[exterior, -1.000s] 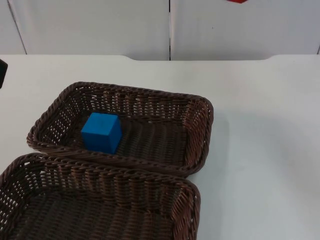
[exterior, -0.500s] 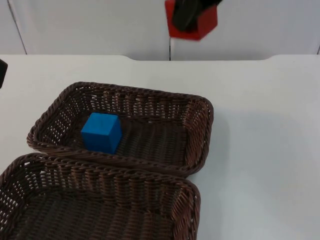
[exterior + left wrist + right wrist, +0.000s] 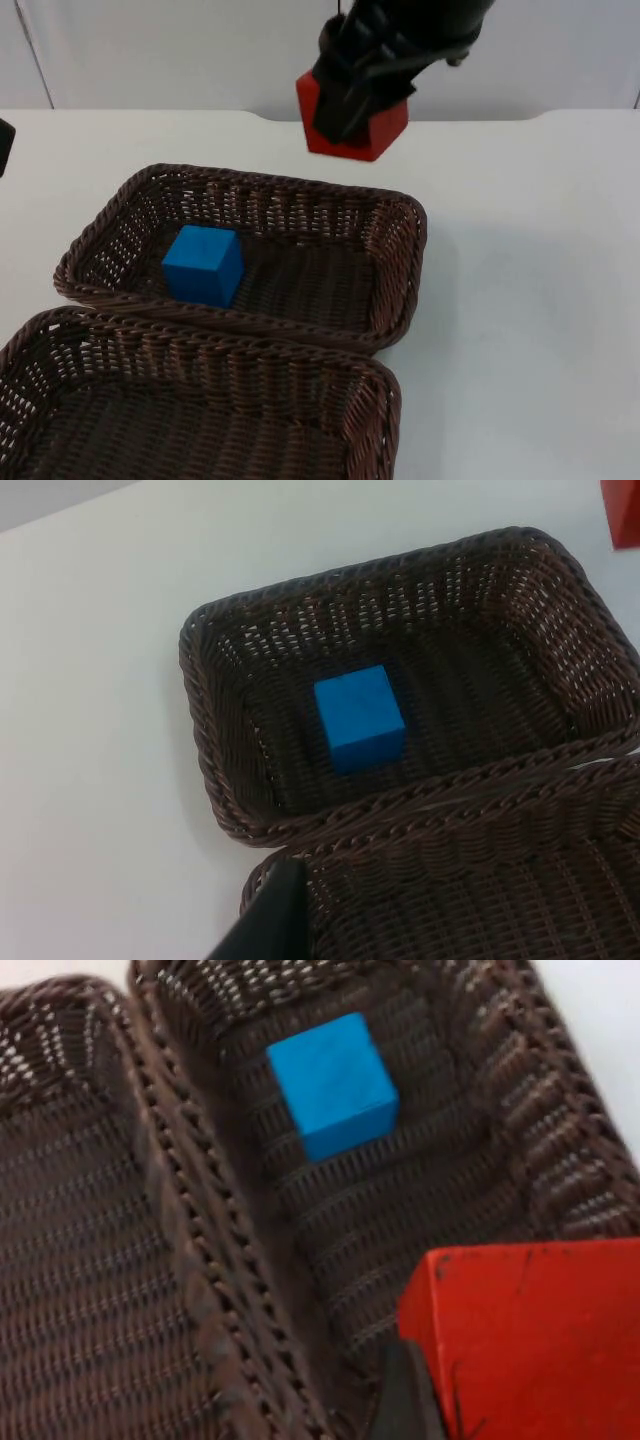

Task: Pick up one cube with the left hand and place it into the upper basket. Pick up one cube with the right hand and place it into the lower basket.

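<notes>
I see the white table [image 3: 530, 300] carrying two brown wicker baskets set edge to edge. The lower basket [image 3: 200, 420] sits nearest the camera; the upper basket [image 3: 395, 260] lies just behind it and holds a blue cube [image 3: 203, 265] on its floor. My right gripper [image 3: 350, 105] hangs above the upper basket's far rim, pinching a red cube [image 3: 375, 130]. My left gripper waits to the left of the baskets; I can't tell how its fingers stand.
</notes>
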`<state>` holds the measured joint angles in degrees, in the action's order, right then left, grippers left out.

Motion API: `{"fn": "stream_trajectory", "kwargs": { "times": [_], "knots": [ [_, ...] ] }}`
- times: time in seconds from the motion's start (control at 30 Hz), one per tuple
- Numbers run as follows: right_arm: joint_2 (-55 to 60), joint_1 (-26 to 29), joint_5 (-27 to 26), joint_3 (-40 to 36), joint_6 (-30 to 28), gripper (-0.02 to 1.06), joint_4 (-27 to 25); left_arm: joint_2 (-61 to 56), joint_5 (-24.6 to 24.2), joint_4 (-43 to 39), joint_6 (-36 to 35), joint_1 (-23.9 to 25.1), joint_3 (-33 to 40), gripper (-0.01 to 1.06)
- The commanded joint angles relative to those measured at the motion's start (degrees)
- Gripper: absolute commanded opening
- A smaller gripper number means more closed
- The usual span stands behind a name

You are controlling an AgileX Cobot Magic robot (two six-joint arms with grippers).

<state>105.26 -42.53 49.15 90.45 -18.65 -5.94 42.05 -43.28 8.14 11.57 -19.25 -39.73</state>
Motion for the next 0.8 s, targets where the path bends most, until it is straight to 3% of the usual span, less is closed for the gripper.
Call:
{"fn": "stream_trajectory", "kwargs": {
  "times": [0.0, 0.43, 0.77],
  "knots": [
    [-1.5, -1.1, -2.0, -1.7, -0.5, 0.0, -0.4, -0.3, 0.0, 0.1, 0.1, -0.4, 0.2, 1.05],
    [-2.2, -7.3, -7.3, -11.2, -0.5, 0.0, -1.9, -0.3, 0.0, 0.1, 0.1, -0.4, 0.2, 1.05],
    [-2.2, -13.4, -8.3, -13.6, -0.5, 0.0, -2.1, -0.3, 0.0, 0.1, 0.1, -0.4, 0.2, 1.05]
  ]
}}
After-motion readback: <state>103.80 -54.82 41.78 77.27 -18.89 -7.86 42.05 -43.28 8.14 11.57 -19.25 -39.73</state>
